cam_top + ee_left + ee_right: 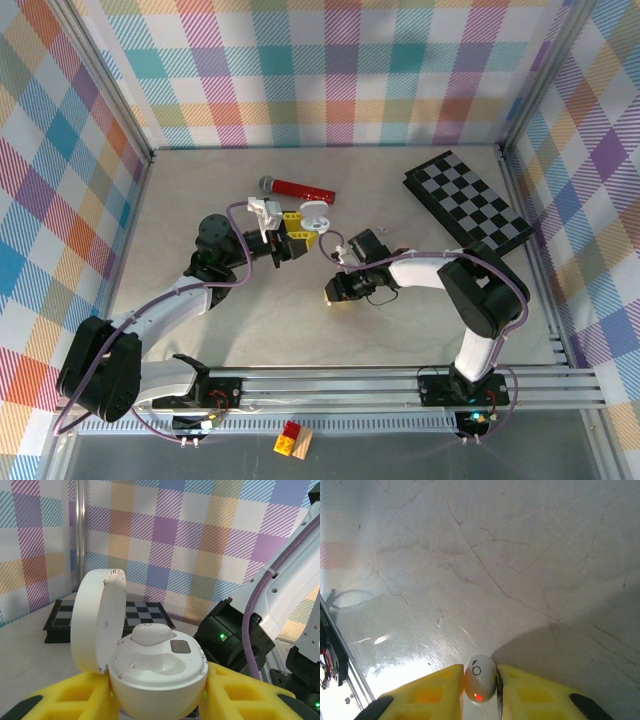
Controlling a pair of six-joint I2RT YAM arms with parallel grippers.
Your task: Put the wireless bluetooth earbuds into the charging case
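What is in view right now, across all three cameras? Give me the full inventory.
white oval plastic charging case: one, white, lid open, gripped by the left hand.
seated white plastic earbud: one, white, in one socket of the case; other socket empty.
loose white plastic earbud with a red light: one, white, gripped by the right hand, near the pale marbled table.
red microphone with a grey head: one, red, behind the case.
flat checkered board: one, black and white, table's far right.
small block stack: one, red and yellow on wood, off the table's near edge.
left hand: one, yellow fingers, part open.
right hand: one, yellow fingers, shut.
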